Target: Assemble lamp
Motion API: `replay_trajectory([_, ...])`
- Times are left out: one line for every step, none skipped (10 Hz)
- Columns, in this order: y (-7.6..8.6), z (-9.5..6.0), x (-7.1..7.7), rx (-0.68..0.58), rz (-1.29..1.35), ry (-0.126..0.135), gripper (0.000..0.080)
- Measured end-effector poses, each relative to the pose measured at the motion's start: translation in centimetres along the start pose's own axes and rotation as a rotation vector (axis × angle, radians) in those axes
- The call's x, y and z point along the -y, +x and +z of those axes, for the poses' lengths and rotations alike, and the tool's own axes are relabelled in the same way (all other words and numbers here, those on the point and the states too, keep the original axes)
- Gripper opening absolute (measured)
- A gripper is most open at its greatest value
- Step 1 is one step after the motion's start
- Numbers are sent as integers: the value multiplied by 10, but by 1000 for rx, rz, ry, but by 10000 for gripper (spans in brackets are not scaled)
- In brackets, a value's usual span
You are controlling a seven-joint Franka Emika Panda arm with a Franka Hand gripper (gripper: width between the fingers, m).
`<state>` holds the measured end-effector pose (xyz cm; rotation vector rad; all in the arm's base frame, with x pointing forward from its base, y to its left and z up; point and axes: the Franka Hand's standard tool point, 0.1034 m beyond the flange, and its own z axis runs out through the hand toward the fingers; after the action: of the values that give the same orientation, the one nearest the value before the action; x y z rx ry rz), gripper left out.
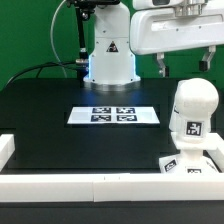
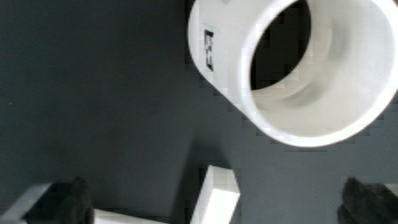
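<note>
The shade, a large white tapered cup with a tag on its side, lies on its side on the black table and shows only in the wrist view, with its dark mouth open to the camera. My gripper is open and empty, well short of the shade, with both dark fingertips at the picture's edge. In the exterior view the gripper hangs high at the right. Below it the ball-shaped bulb stands upright on the tagged base at the front right.
The marker board lies mid-table before the robot's pedestal. White border rails run along the front and left edge. A white rail piece shows between my fingertips in the wrist view.
</note>
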<state>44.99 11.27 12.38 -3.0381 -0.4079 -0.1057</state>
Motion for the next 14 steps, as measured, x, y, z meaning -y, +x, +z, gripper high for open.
replay_trajectory([-2, 1, -1, 3, 1, 0, 698])
replay_trajectory([-16, 9, -7, 17, 9, 0, 698])
replay_trajectory([-26, 17, -8, 27, 14, -8, 698])
replay_trajectory([-29, 25, -9, 24, 8, -22, 698])
replay_trajectory([-29, 34, -12, 13, 3, -42, 698])
replay_trajectory([-28, 40, -16, 2, -5, -59, 698])
replay_trajectory([-29, 43, -19, 0, -3, -66, 698])
replay_trajectory([-28, 42, -18, 0, -3, -65, 698])
replay_trajectory([-29, 43, -18, 2, -3, -65, 600])
replay_trajectory([-29, 43, -19, 3, -2, -66, 600])
replay_trajectory([-29, 43, -19, 3, -2, -66, 417])
replay_trajectory([-29, 43, -19, 4, -2, -66, 281])
replay_trajectory([-29, 44, -19, 4, -2, -66, 82])
replay_trajectory([-29, 43, -19, 2, -2, -67, 82])
